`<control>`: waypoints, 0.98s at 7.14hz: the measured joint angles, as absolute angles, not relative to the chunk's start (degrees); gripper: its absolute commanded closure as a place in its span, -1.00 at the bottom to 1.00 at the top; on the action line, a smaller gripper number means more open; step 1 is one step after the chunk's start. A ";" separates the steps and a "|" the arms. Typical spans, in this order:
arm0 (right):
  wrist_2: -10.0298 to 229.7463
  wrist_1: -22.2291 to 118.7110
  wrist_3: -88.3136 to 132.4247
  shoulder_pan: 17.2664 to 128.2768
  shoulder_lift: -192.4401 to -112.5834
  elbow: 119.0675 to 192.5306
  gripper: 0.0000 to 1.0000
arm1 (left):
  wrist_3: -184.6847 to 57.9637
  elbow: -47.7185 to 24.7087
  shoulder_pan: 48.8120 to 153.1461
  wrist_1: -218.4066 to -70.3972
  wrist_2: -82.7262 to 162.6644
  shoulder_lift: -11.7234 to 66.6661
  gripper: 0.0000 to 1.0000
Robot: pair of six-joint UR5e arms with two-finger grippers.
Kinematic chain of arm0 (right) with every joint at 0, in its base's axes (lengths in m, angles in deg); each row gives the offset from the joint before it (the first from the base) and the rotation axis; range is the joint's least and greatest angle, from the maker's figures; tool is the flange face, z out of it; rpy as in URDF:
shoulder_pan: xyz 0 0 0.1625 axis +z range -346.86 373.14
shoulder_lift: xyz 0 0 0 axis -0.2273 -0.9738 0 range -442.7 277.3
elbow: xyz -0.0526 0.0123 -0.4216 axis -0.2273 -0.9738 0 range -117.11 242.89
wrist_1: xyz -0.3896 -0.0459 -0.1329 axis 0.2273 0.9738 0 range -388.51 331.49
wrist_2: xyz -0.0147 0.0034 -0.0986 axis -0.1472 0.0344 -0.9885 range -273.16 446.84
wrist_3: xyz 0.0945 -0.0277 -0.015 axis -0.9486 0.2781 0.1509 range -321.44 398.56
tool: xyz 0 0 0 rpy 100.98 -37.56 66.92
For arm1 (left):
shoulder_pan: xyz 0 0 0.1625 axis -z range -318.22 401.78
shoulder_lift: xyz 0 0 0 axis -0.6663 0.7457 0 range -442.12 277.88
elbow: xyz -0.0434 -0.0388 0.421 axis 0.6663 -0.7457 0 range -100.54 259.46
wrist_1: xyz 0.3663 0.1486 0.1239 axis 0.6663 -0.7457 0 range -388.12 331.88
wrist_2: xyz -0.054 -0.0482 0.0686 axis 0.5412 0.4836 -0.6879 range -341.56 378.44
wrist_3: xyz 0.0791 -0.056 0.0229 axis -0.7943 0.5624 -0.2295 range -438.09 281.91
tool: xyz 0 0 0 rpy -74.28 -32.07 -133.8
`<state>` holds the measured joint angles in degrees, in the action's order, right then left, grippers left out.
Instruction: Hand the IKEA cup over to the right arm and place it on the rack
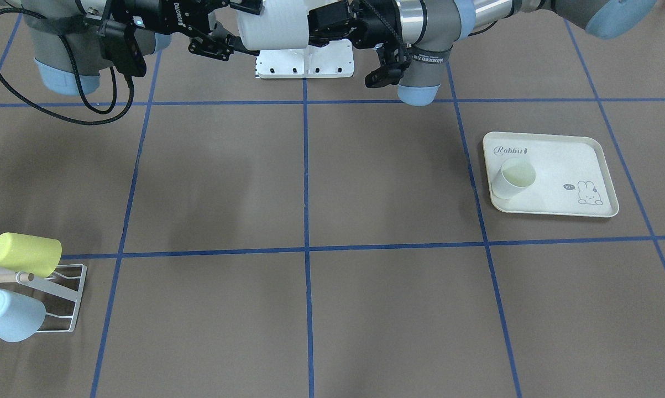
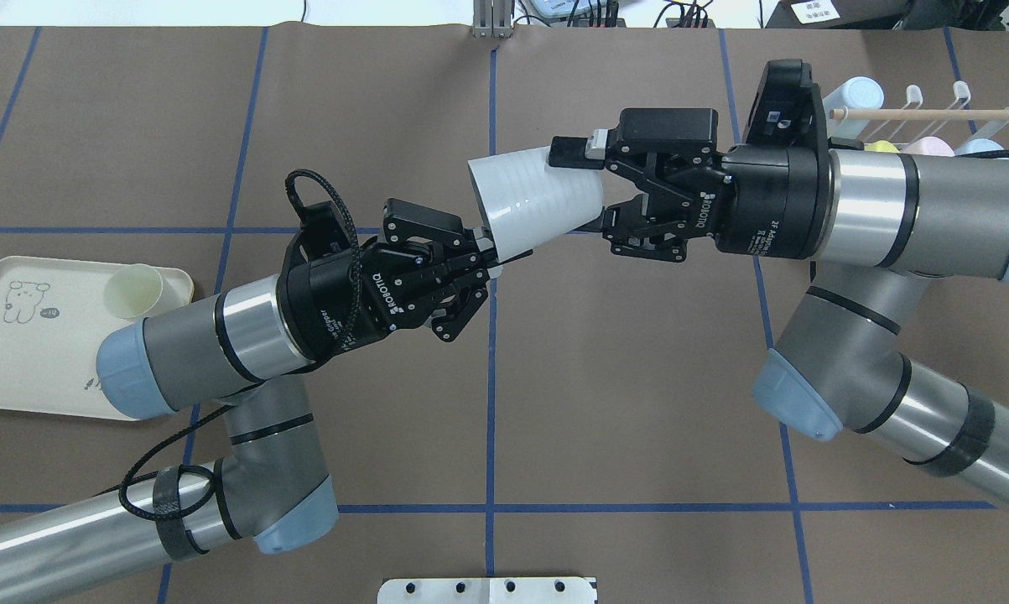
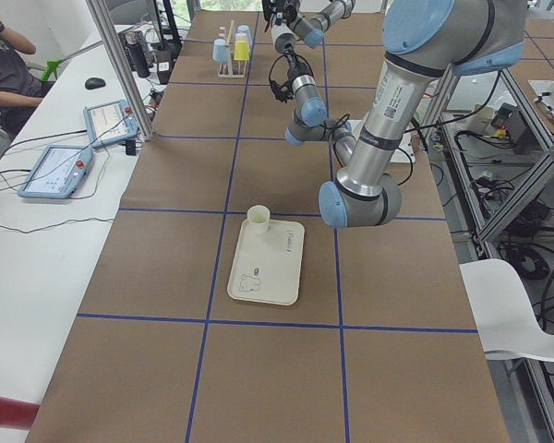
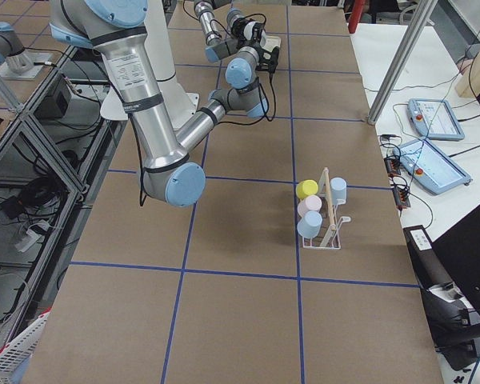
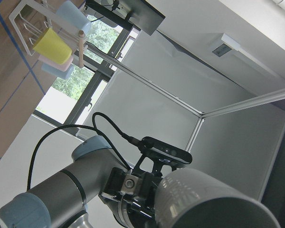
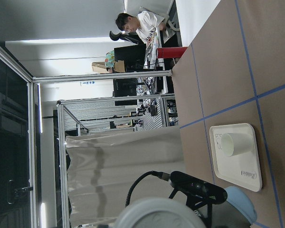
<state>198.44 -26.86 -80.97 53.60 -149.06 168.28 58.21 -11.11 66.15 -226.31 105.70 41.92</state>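
A white ribbed IKEA cup (image 2: 538,197) hangs on its side in mid-air between both arms, above the table's middle. My left gripper (image 2: 489,256) is pinched on the cup's rim at its wide open end. My right gripper (image 2: 592,186) is closing around the cup's narrow base, one finger above and one below. The cup also shows at the top of the front-facing view (image 1: 271,25) and at the bottom of both wrist views (image 5: 213,199) (image 6: 156,213). The white wire rack (image 2: 923,113) with its wooden dowel stands at the far right, behind my right arm.
The rack (image 1: 61,293) holds a yellow cup (image 1: 25,254), a light blue cup (image 1: 9,315) and others. A cream rabbit-print tray (image 1: 564,166) on my left side holds a pale cup (image 1: 513,178). A white base plate (image 1: 304,61) sits by the robot.
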 measured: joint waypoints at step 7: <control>194.90 -27.80 -80.66 53.52 -149.74 168.08 0.40 | 57.24 -10.69 68.08 -226.36 104.94 38.92 -1.00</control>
